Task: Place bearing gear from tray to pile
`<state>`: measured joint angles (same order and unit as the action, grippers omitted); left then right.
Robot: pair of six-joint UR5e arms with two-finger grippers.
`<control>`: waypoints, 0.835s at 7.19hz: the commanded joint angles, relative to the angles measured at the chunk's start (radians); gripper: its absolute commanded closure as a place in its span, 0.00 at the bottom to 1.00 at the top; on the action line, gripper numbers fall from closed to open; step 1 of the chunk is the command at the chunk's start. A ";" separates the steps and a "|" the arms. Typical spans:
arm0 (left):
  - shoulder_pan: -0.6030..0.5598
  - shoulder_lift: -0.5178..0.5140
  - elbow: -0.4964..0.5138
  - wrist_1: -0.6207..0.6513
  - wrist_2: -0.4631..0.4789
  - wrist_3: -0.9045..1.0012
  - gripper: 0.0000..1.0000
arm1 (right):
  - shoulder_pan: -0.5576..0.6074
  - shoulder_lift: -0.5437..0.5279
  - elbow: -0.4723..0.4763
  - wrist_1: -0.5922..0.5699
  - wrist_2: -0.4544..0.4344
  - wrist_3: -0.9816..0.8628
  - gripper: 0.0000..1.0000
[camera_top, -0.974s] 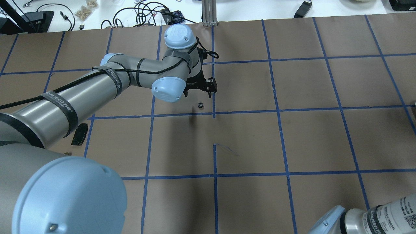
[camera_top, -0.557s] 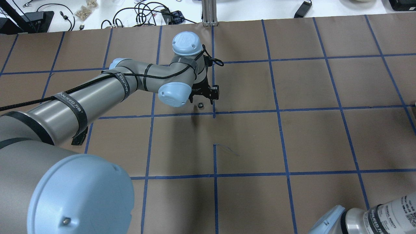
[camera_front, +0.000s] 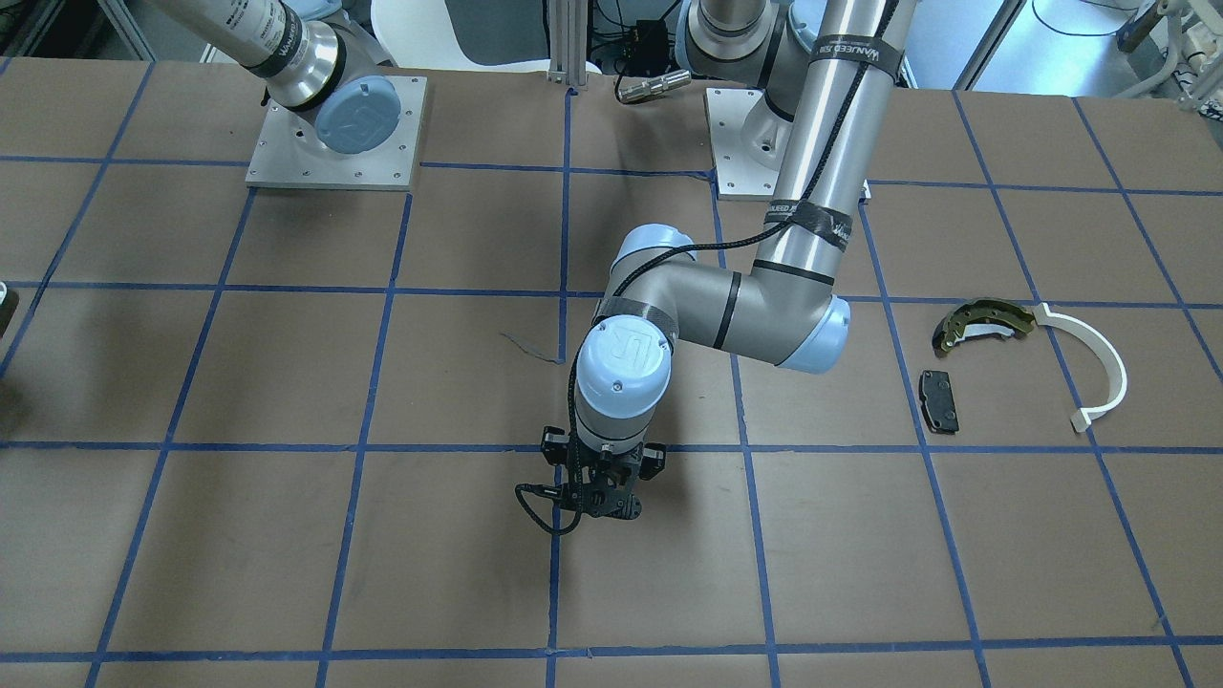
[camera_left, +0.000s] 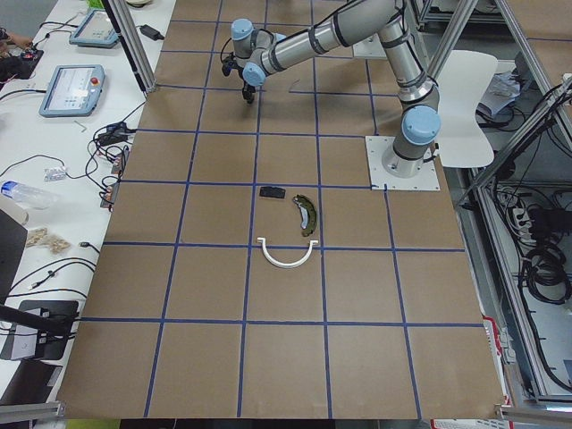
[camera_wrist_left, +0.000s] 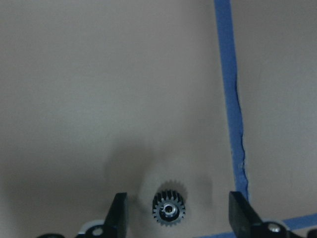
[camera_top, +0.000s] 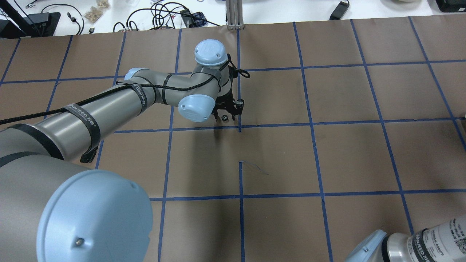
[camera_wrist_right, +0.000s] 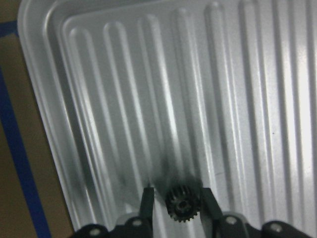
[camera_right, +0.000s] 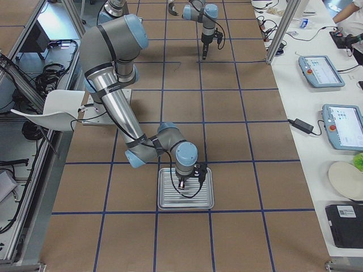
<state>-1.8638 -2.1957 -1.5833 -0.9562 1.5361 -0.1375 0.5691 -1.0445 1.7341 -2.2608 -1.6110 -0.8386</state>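
Observation:
A small black bearing gear (camera_wrist_left: 169, 208) lies on the brown table between the open fingers of my left gripper (camera_wrist_left: 179, 213). The same gear (camera_top: 224, 117) shows under the left gripper (camera_top: 226, 113) at the table's middle. A second bearing gear (camera_wrist_right: 182, 203) lies on the ribbed metal tray (camera_wrist_right: 99, 99). My right gripper (camera_wrist_right: 177, 204) has its fingers drawn in close around it, low over the tray (camera_right: 168, 202). The pile lies apart on the robot's left: a brass brake shoe (camera_front: 979, 323), a white arc (camera_front: 1099, 368) and a black pad (camera_front: 939, 399).
Blue tape lines grid the brown table (camera_top: 276, 156). One line (camera_wrist_left: 230, 99) runs just beside the left gripper. Cables and small items lie on the white bench (camera_top: 109, 11) beyond the far edge. The tray stands far from the pile, at the robot's right end.
My left gripper has moved toward the camera and come down over the gear on the table, which now sits between its fingers. The gear itself has not moved.

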 commanded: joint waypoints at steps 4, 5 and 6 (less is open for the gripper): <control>0.001 0.000 0.015 -0.007 0.006 0.001 1.00 | 0.035 -0.122 -0.007 0.191 -0.014 0.164 0.96; 0.020 0.025 0.025 -0.018 0.006 0.007 1.00 | 0.111 -0.178 -0.005 0.249 -0.015 0.230 0.96; 0.069 0.051 0.043 -0.066 0.007 0.036 1.00 | 0.199 -0.230 -0.002 0.306 -0.015 0.298 0.95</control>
<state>-1.8378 -2.1727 -1.5584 -0.9828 1.5420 -0.1254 0.6725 -1.2064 1.7289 -2.0305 -1.6258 -0.6264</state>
